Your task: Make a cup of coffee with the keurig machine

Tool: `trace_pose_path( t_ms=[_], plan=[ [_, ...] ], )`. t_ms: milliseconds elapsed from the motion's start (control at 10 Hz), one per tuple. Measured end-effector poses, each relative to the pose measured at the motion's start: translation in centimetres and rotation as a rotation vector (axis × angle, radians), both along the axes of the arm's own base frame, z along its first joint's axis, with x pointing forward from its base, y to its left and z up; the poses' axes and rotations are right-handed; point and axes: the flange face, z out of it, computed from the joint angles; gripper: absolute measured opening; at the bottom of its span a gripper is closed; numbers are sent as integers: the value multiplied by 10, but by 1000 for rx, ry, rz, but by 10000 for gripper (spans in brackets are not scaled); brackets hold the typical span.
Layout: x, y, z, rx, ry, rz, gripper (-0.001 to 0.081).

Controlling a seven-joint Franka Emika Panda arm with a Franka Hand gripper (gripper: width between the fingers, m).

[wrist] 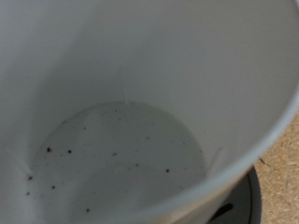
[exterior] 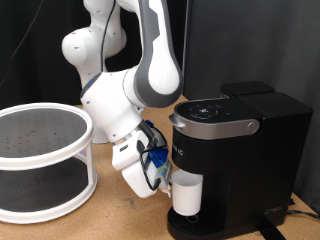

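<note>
A white two-tier round rack (exterior: 40,160) stands on the wooden table (exterior: 110,222) at the exterior view's left, well apart from the coffee machine (exterior: 240,150) at the exterior view's right. The robot arm (exterior: 140,80) reaches down between them, and its bulk covers the space beside the machine's brew head. The gripper (exterior: 165,180) sits low, just beside the white cup (exterior: 188,193), which is over the machine's round drip base under the brew head. The fingers are hidden behind the hand and blue cabling, so whether the gripper is spread or closed on the cup cannot be told. The machine's lid is down. In the wrist view the cup (wrist: 131,121) fills nearly the whole picture: only its inner wall and floor, speckled with dark grains, are visible, with a sliver of black base (wrist: 245,201) and table at one corner. The cup's handle is not visible in either view.
</note>
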Motion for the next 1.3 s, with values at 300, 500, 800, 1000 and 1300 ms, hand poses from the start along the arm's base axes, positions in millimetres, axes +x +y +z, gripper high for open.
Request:
trace_pose_path(
  t_ms=[300,500,800,1000,1300],
  plan=[
    [-1,4,-9,-11,-9,10,66],
    [-2,5,-11,-7,-15,6,66],
    [-2,6,-11,-2,-16,-1,66],
    [-2,6,-11,1,-19,-7,245],
    [-1,0,-10,1,-18,-49,394]
  ],
)
